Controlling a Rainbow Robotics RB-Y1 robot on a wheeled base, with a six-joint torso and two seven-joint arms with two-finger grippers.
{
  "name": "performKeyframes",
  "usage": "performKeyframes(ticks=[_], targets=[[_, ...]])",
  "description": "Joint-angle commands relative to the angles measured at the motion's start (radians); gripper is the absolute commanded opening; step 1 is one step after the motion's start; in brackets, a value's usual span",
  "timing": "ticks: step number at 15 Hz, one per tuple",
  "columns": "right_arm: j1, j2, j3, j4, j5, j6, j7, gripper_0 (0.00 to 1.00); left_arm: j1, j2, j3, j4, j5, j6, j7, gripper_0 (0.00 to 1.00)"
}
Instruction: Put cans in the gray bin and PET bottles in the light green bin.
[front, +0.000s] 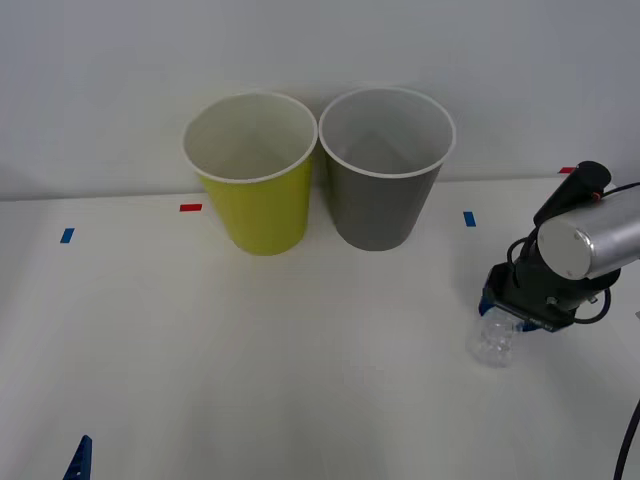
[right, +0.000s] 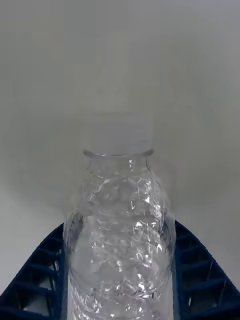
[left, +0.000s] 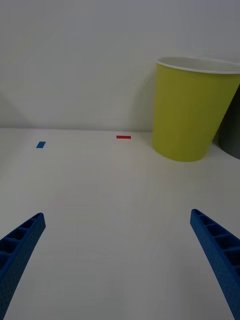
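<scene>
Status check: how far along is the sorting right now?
Nothing looks binned yet: what shows inside the light green bin and gray bin is bare. In hand: the right gripper is closed on the PET bottle at the table's right side. Left: carrying it to the light green bin. The left gripper waits open.

White table (front: 250, 380) carries all. Green bin (front: 258, 190) and gray bin (front: 383, 180) stand upright at far edge by wall, side by side, rims almost touching, green to left. Flat on surface: red tape (front: 190, 208) just left of green bin, blue tape (front: 66, 236) farther left, blue tape (front: 469, 218) right of gray bin. Clear bottle (front: 493, 340) on table at right, well apart from bins
</scene>
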Motion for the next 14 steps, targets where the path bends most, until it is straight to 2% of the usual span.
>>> performKeyframes(ticks=[1,5,7,9,12,14], targets=[[0.0,0.0,0.001,-0.002,0.0,0.001,0.01,0.02,0.0,0.0,0.0,0.0,0.0,0.0,0.0,1.0],[0.008,0.005,-0.002,-0.025,0.009,-0.001,0.034,0.0,0.0,0.0,0.0,0.0,0.0,0.0,0.0,1.0],[0.034,0.02,-0.04,-0.071,0.029,0.008,0.069,0.0,0.0,0.0,0.0,0.0,0.0,0.0,0.0,1.0],[0.072,0.066,-0.12,-0.144,0.083,0.068,0.181,0.0,0.0,0.0,0.0,0.0,0.0,0.0,0.0,1.0],[0.182,0.13,-0.209,-0.319,0.148,0.07,0.226,0.0,0.0,0.0,0.0,0.0,0.0,0.0,0.0,1.0],[0.261,0.221,-0.278,-0.443,0.234,0.07,0.344,0.0,0.0,0.0,0.0,0.0,0.0,0.0,0.0,1.0]])
